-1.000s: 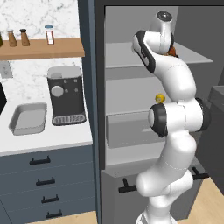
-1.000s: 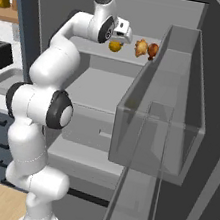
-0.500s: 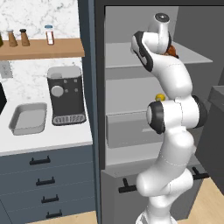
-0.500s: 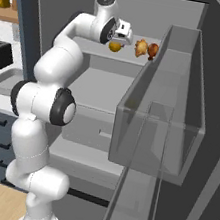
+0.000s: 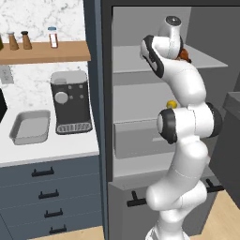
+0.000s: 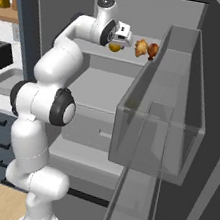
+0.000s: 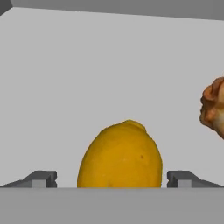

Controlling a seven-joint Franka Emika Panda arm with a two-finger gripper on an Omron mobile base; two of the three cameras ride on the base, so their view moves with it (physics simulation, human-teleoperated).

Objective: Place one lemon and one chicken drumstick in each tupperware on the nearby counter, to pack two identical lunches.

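Note:
On the open fridge's top shelf lies a yellow lemon [image 7: 120,155], also the lemon [image 6: 115,47] in the right base view. My gripper [image 7: 113,179] is open and straddles it, one fingertip [image 7: 41,178] on each side with a gap to the fruit. My gripper [image 6: 120,38] hangs just over the lemon. Two brown chicken drumsticks [image 6: 141,48] [image 6: 153,49] lie just right of it; one drumstick [image 7: 213,107] shows at the hand view's right edge, and a drumstick [image 5: 185,55] peeks out behind my arm. A second lemon [image 5: 171,104] sits on the middle shelf. The white counter [image 5: 47,150] lies left of the fridge. One tupperware is in view.
A shallow grey tupperware [image 5: 30,126] and a black coffee machine [image 5: 70,103] stand on the counter. A wooden shelf [image 5: 47,51] above holds small bottles. The open fridge door's clear bin [image 6: 163,106] juts out at the right, close to my arm.
My hand has edged a little further in along the top shelf toward the lemon. The jaws stay open.

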